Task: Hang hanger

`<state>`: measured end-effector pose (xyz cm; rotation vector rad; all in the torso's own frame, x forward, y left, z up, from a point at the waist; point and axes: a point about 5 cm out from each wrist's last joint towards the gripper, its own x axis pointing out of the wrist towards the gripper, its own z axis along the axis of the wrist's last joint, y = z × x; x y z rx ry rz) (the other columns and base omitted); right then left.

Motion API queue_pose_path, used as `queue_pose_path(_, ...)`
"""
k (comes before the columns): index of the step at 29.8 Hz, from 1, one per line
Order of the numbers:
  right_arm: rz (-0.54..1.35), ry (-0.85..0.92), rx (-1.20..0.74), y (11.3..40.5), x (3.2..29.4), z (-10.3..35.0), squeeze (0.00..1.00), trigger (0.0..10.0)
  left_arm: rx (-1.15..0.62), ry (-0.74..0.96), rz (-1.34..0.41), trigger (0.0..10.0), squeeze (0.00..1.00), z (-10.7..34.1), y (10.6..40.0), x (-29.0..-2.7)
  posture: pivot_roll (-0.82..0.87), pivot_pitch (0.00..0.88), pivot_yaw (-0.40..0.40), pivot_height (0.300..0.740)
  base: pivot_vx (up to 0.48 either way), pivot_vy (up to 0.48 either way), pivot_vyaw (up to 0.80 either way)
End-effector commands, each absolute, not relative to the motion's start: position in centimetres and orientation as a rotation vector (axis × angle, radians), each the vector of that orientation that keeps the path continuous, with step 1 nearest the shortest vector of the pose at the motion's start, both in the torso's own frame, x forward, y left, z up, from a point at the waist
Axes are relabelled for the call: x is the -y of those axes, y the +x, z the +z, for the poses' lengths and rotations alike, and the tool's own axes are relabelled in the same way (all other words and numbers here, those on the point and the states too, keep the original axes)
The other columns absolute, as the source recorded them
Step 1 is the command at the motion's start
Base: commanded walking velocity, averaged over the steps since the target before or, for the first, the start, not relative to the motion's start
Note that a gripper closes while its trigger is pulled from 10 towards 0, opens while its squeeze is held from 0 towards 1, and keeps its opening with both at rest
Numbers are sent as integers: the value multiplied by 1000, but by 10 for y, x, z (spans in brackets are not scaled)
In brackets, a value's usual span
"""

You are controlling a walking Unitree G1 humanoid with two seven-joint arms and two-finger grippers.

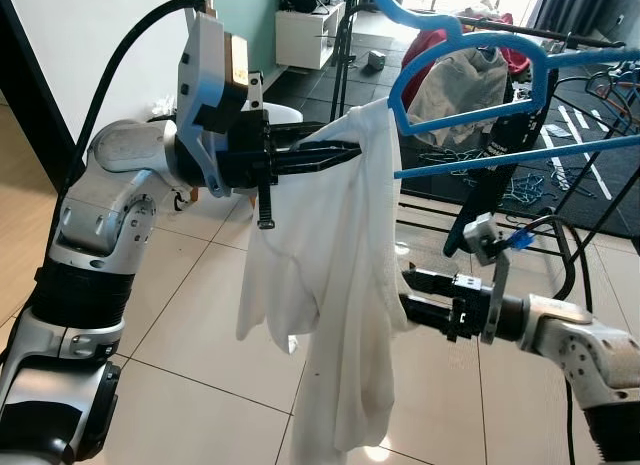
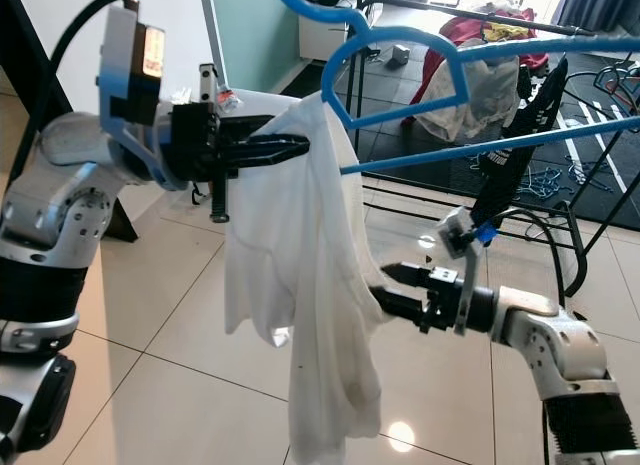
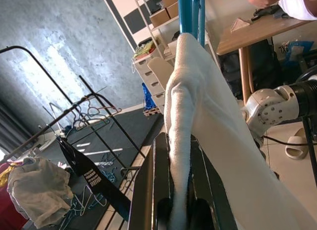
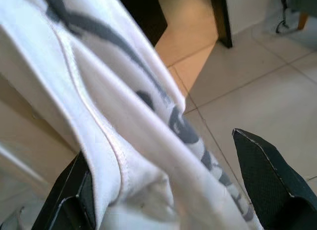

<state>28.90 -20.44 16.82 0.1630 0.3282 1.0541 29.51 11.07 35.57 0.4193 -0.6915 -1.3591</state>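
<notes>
**Tiled floor, drying rack behind: shirt on hanger held aloft**

Left gripper (image 1: 335, 155) is clamped on the white shirt (image 1: 330, 285) at the blue plastic hanger (image 1: 470, 60) shoulder. Right gripper (image 4: 163, 190), lower, stands apart around a fold of soft, limp cotton. Beyond the jaws stands the thin black drying rack (image 1: 560, 35). Best to lift the curved hook clear over the rail, keeping the cloth untangled.
</notes>
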Motion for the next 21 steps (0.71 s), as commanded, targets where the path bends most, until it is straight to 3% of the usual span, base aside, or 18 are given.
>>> queue_pose_path(1, 1051, 155, -346, 287, 208, 165, 0, 10000, 749, 411, -1357, 10000, 0, 365, 290, -109, -24, 67, -46, 740, 0, 0, 0)
queue_pose_path(9, 1078, 124, -364, 285, 210, 165, 0, 10000, 748, 413, -1354, 10000, 0, 364, 291, -106, -27, 71, -46, 740, 0, 0, 0)
queue_pose_path(10, 1021, 93, -391, 290, 214, 160, 0, 5882, 753, 408, -1353, 10000, 0, 364, 291, -105, -27, 71, -46, 740, 0, 0, 0)
queue_pose_path(11, 962, 61, -415, 295, 217, 156, 0, 5882, 756, 406, -1351, 10000, 0, 364, 291, -105, -28, 74, -47, 740, 0, 0, 0)
queue_pose_path(12, 902, 34, -443, 299, 221, 150, 0, 0, 760, 405, -1348, 10000, 0, 365, 290, -105, -28, 75, -47, 740, 0, 0, 0)
queue_pose_path(21, 742, -20, -476, 310, 234, 144, 0, 0, 762, 410, -1336, 10000, 0, 365, 291, -106, -28, 77, -48, 740, 0, 0, 0)
